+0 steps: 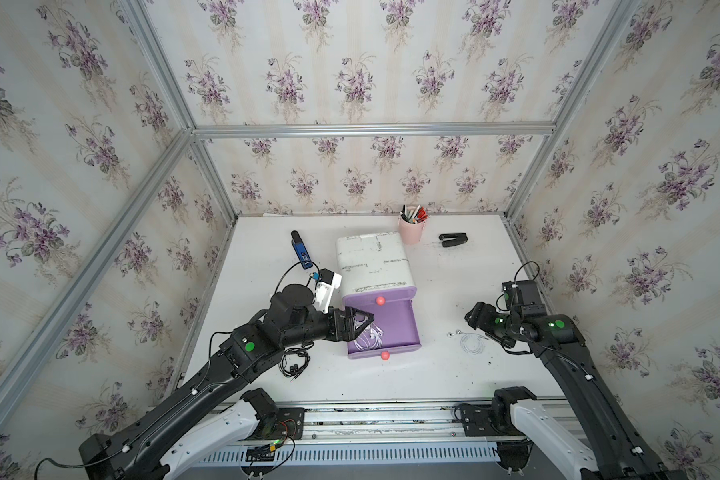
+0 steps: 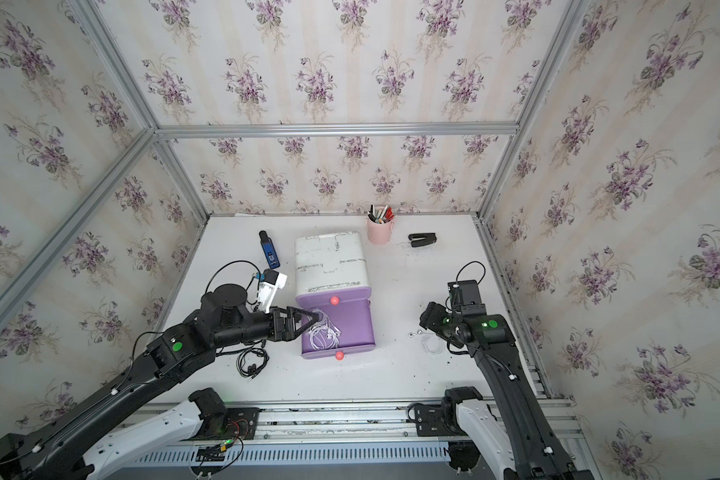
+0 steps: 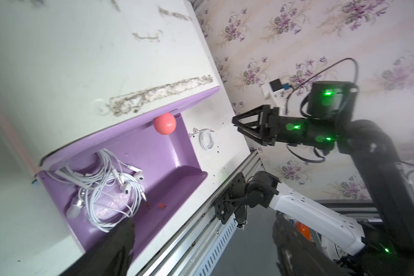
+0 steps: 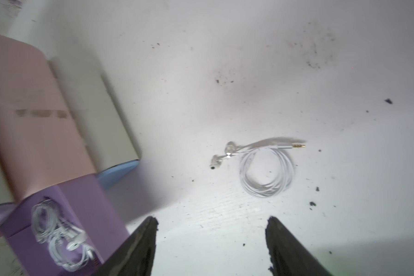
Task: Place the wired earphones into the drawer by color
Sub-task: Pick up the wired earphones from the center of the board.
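Left gripper (image 1: 366, 328), jaws apart and empty, hung over the open purple drawer (image 1: 395, 328), its arm stretched level across. White earphones (image 1: 371, 337) lay inside the drawer. Right gripper (image 4: 212, 219), likewise spread and empty, angled down near a white coil (image 4: 265, 172) on the surface (image 1: 433, 374). Black earphones (image 1: 294, 363) lay beside the left arm.

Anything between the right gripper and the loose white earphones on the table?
Nothing: only bare, speckled table between the right gripper and the white earphones, per the right wrist view.
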`<act>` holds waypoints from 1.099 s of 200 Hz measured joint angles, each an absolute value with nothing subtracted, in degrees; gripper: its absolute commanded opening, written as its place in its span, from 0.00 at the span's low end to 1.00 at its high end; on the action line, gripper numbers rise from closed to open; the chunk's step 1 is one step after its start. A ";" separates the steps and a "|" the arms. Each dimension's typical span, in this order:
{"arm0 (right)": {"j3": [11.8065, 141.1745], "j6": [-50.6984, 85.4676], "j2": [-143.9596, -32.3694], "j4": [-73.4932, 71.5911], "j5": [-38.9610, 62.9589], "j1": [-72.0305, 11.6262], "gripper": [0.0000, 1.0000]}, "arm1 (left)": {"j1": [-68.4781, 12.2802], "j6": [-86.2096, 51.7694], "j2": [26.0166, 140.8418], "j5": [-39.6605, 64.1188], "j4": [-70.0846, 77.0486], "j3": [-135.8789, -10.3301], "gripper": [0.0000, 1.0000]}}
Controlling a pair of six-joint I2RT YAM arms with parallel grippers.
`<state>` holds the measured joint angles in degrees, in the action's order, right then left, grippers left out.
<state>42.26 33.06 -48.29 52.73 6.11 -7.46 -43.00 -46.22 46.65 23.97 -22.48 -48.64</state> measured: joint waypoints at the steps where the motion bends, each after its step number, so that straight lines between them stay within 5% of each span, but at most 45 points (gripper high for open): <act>1: 42.09 33.10 -48.29 52.75 6.04 -7.44 0.71 | -43.00 -46.15 46.61 24.08 -22.48 -48.71 0.93; 93: 34.74 38.85 -54.96 53.78 2.92 -8.25 0.56 | -43.13 -42.96 45.95 27.22 -22.46 -50.48 0.93; 220: 34.72 43.53 -67.48 47.70 -5.52 -10.87 0.48 | -43.09 -39.83 48.93 27.20 -22.74 -53.01 0.94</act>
